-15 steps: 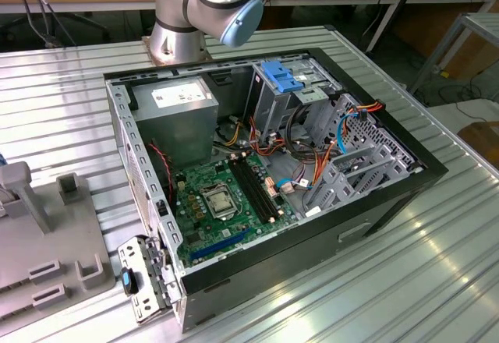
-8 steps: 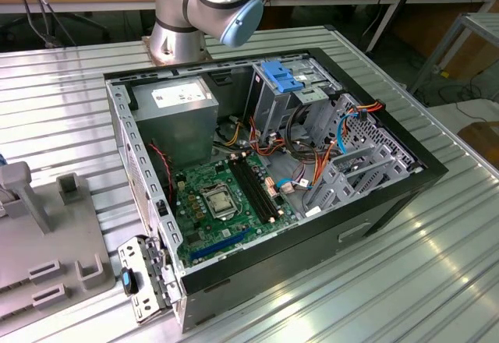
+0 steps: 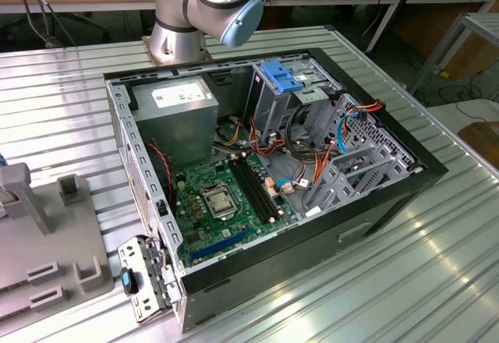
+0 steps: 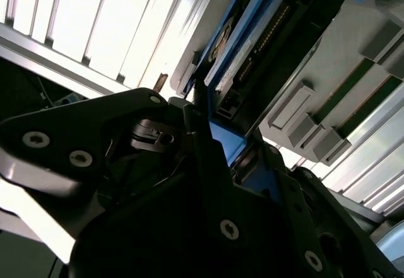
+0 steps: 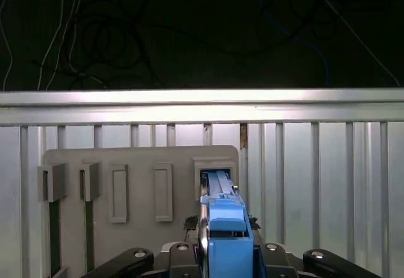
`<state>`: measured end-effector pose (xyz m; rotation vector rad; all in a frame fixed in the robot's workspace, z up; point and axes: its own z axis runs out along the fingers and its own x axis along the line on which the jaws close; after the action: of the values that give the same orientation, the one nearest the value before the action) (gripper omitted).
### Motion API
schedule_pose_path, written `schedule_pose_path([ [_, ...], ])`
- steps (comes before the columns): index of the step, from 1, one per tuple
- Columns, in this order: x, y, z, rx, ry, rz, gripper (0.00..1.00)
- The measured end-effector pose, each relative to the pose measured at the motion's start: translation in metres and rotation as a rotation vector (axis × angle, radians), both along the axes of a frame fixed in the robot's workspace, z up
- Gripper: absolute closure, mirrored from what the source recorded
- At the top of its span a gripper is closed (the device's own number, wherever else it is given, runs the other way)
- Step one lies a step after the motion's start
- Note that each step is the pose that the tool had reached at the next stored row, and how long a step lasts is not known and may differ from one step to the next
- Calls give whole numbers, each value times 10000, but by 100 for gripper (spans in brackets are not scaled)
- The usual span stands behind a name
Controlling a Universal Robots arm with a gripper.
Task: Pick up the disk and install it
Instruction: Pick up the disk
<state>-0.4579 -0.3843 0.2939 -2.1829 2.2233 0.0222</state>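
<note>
In the exterior view the open computer case (image 3: 265, 171) sits close beside the grey fixture (image 3: 47, 242) at the exterior view's left. Cables (image 3: 312, 156) crowd the space by the drive cage (image 3: 284, 78), so the carrier could snag on them. In the second wrist view the gripper (image 4: 221, 142) has its fingers (image 4: 201, 126) closed on the disk (image 4: 243, 44), one against each face. In the first wrist view the disk (image 5: 226, 227) stands edge-on in a fixture slot (image 5: 218, 167); a tilted pull could jam it there
</note>
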Motion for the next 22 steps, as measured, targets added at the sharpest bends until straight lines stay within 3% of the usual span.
schedule_pose_path([
  [22,0,0,15,-6,-3,107,63],
])
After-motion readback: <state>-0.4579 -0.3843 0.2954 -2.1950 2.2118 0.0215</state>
